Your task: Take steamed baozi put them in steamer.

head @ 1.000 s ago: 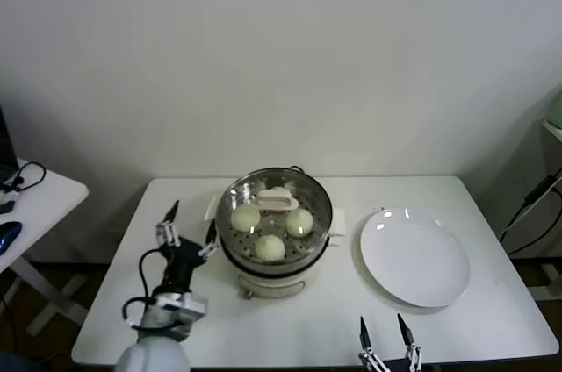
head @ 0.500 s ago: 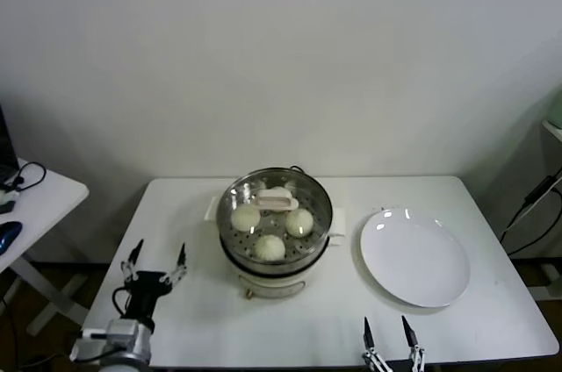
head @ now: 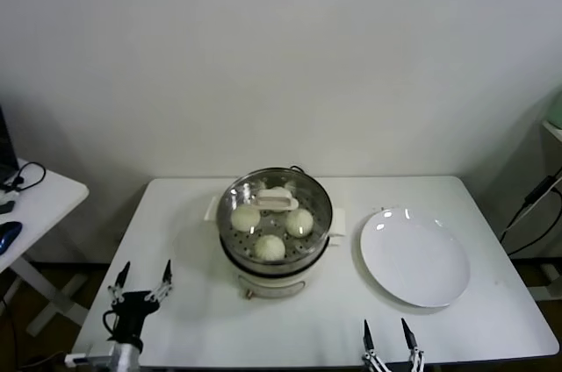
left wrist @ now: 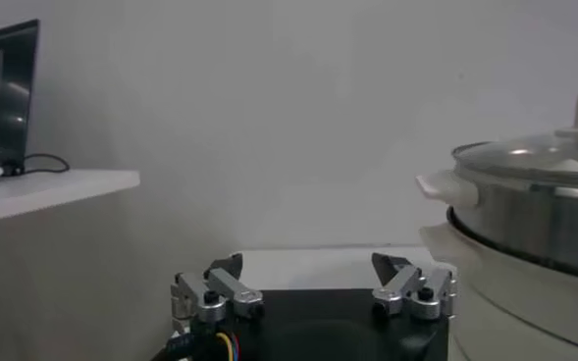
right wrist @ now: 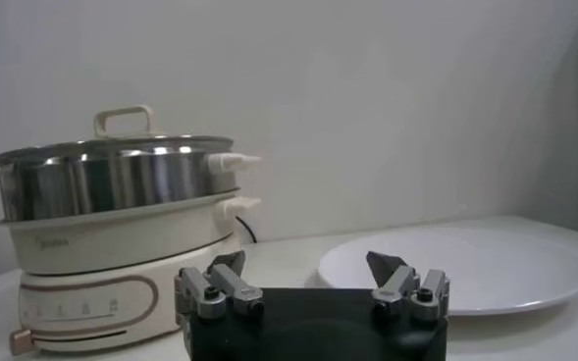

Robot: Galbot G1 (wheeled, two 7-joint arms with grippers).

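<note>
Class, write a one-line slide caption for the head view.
Cream-white buns sit under a glass lid in the steel steamer beside an empty white plate; both open grippers, left and right, wait near the table's front edge.

shiny steel steamer (head: 275, 245) (glass-lidded), glossy plate (head: 414, 257)

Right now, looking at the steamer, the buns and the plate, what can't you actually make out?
- Fourth baozi: head view shows three through the glass lid; the lid handle covers the spot behind.
- Steamer contents: hidden by its steel wall in both wrist views.
- Plate: right wrist view is slanted, but its surface is readable.
- Right gripper: arm cut off by the head view's lower edge.
- Left gripper: open, empty.
</note>
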